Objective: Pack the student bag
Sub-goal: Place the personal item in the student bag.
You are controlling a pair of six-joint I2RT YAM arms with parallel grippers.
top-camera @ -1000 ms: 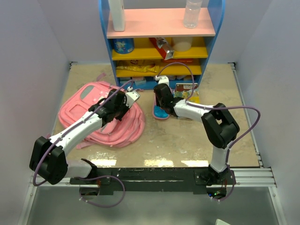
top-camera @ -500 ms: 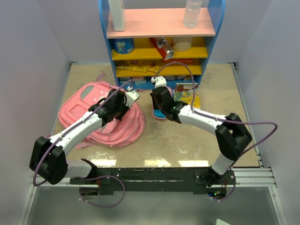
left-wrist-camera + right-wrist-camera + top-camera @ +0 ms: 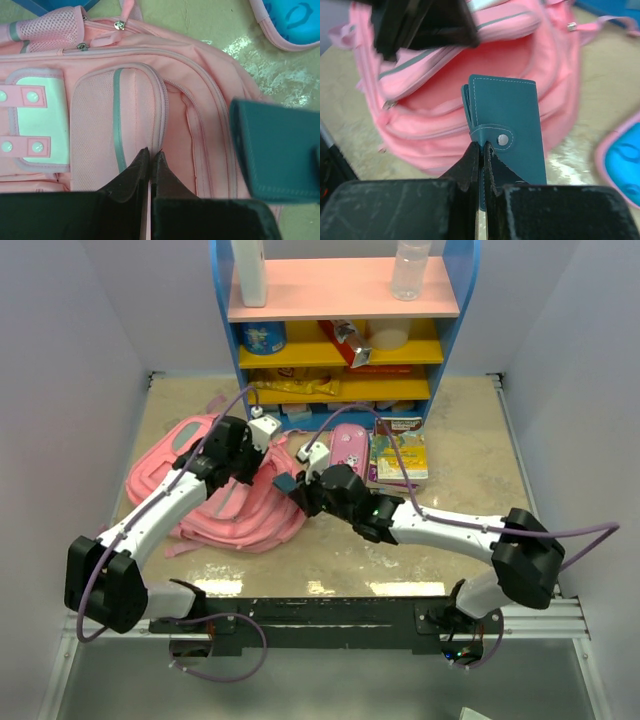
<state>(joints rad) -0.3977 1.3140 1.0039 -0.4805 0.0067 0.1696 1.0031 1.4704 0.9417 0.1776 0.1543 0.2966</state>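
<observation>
Student bag (image 3: 240, 525), pink w/ grey trim, lies flat on the bench (image 3: 450, 505), left of centre, in front of the shelf unit (image 3: 340, 292). Its front pockets face up and a strap loop shows at the far end.

Left tool (image 3: 250, 455) is over the bag's upper right part, pointing down. In the left wrist view its fingers (image 3: 135, 175) are clenched tight, tips meeting on the piped edge of a mesh front pocket of the bag (image 3: 125, 100). It looks like a pinch on that fabric. From the right wrist view the same tool (image 3: 420, 25) sits at the top of the bag (image 3: 420, 115), w/ the zip gap below it parted and pink lining showing.

Right tool (image 3: 300, 490) reaches across from the right, low, just at the bag's right edge. Its fingers (image 3: 470, 165) are closed on the long side edge of a teal wallet (image 3: 507, 125) w/ white stitching and a snap tab, held upright approx in front of the open gap. Wallet (image 3: 285, 483) shows as a small teal block betw the two tools, and also at the right of the left wrist view (image 3: 275, 150).

A pink-and-blue pencil case (image 3: 350, 445) lies on the bench behind the right arm, apart from the bag, w/ some booklets (image 3: 400, 455) just to its right
</observation>
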